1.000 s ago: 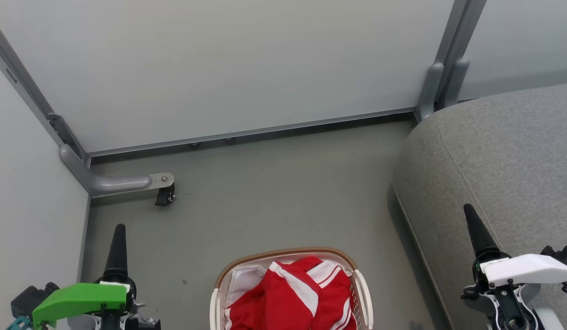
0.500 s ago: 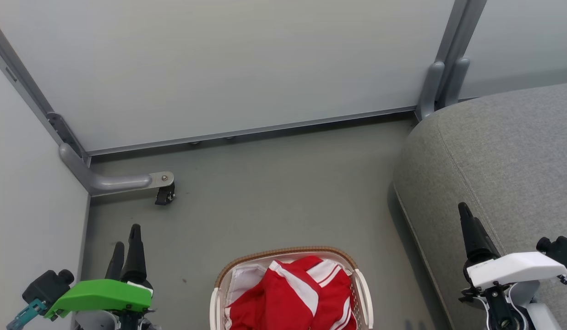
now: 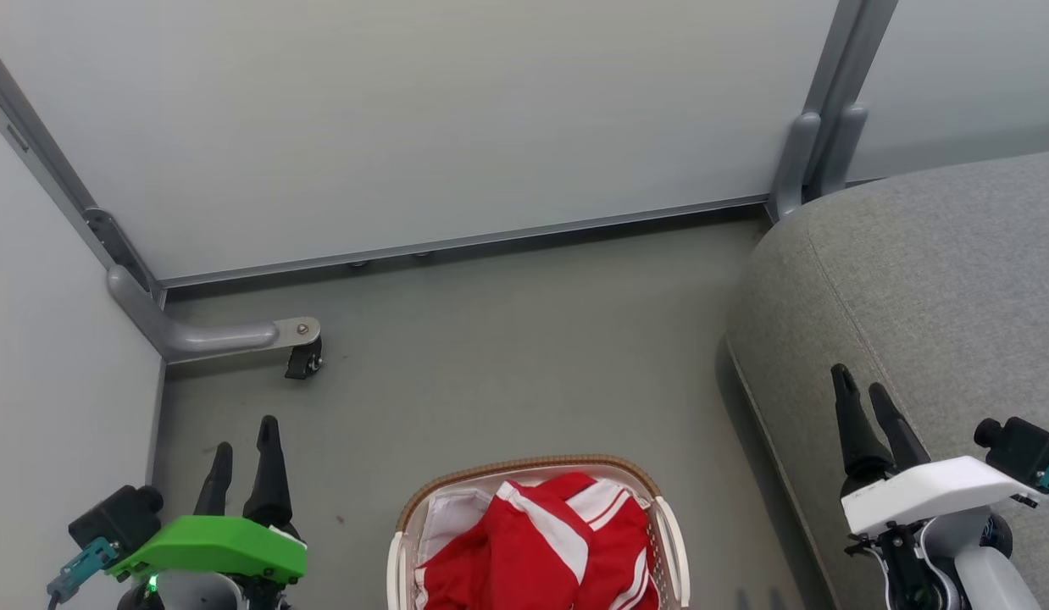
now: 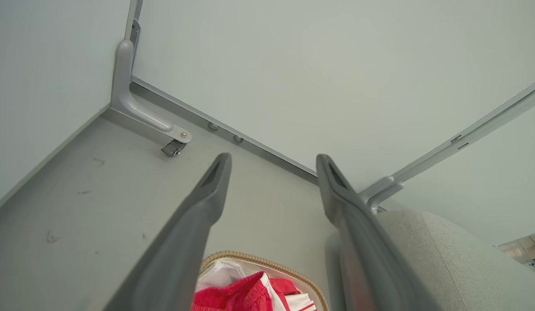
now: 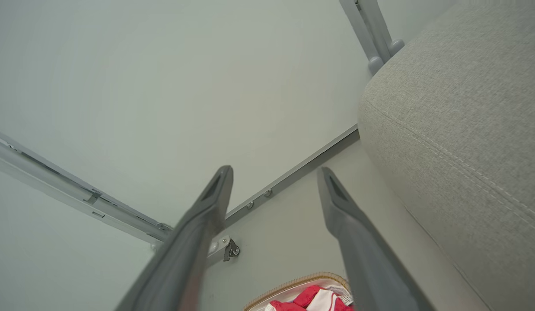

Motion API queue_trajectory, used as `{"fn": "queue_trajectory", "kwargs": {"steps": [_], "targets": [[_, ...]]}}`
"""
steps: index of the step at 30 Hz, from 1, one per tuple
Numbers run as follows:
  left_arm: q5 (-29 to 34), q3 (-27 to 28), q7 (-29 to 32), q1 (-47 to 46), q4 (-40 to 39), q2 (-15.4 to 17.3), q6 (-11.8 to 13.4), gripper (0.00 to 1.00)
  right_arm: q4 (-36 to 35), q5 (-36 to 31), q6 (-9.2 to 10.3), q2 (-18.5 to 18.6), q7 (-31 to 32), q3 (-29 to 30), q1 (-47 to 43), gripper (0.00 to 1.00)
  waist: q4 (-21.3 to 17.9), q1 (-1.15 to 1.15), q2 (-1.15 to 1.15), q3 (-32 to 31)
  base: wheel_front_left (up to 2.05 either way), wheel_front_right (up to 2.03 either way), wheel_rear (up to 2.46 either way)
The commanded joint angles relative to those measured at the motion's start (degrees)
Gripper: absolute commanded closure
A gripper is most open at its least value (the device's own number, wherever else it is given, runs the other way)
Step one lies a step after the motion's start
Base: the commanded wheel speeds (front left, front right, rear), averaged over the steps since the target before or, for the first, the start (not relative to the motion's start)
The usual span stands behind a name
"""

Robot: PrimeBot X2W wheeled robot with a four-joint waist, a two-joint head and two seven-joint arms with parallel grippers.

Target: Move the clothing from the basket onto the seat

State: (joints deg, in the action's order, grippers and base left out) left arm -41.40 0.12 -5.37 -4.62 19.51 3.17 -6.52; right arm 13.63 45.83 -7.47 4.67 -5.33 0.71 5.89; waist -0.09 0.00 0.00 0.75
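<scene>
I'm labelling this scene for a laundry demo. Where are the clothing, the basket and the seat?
clothing (image 3: pixel 524 555): head view, on the red fabric mid-pile.
basket (image 3: pixel 575 462): head view, on the far side of its brown woven rim.
seat (image 3: pixel 957 271): head view, on its grey top surface.

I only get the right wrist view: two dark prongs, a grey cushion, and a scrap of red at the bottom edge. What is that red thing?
Observer: Red clothing with white stripes, heaped in a white slotted basket with a brown woven rim.
Operator: Anything else in there?
Observer: Yes. In the head view a plain white liner shows at the heap's left side.
Operator: Is there a second pincer somewhere?
Observer: The left pincer, under a green cover, stands open to the left of the basket and apart from it.
</scene>
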Motion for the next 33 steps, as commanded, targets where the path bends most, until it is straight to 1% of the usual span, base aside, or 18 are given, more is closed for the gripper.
{"fn": "queue_trajectory", "kwargs": {"steps": [1, 13, 24, 33], "targets": [[2.1, -0.1, -0.6, -1.3, -0.2, 0.4, 0.3, 0.0, -0.7, -2.2, -0.02, 0.8, -0.7, -0.2, 1.1, 0.0, 0.0, 0.0, 0.0, 0.0, 0.0, 0.0, 0.0], [10.9, -2.0, -2.6, -1.3, 1.4, 1.0, 1.8, 0.0, 0.4, -13.0, -0.02, 1.5, -2.7, -0.9, 0.3, 0.0, 0.0, 0.0, 0.0, 0.2, 0.0, 0.0, 0.0], [16.8, -2.4, -4.2, -0.7, 2.2, 0.8, 3.1, 0.0, 1.1, -20.6, -0.03, 1.1, -4.3, -1.3, -0.4, 0.0, 0.0, 0.0, 0.0, 0.1, 0.0, 0.0, 0.0], [20.8, -2.5, -5.5, -0.2, 2.5, 0.3, 3.3, 0.0, 1.1, -25.4, -0.02, 0.5, -5.5, -1.3, -1.4, 0.0, 0.3, 0.0, 0.0, 0.1, 0.0, 0.0, 0.0]]}}
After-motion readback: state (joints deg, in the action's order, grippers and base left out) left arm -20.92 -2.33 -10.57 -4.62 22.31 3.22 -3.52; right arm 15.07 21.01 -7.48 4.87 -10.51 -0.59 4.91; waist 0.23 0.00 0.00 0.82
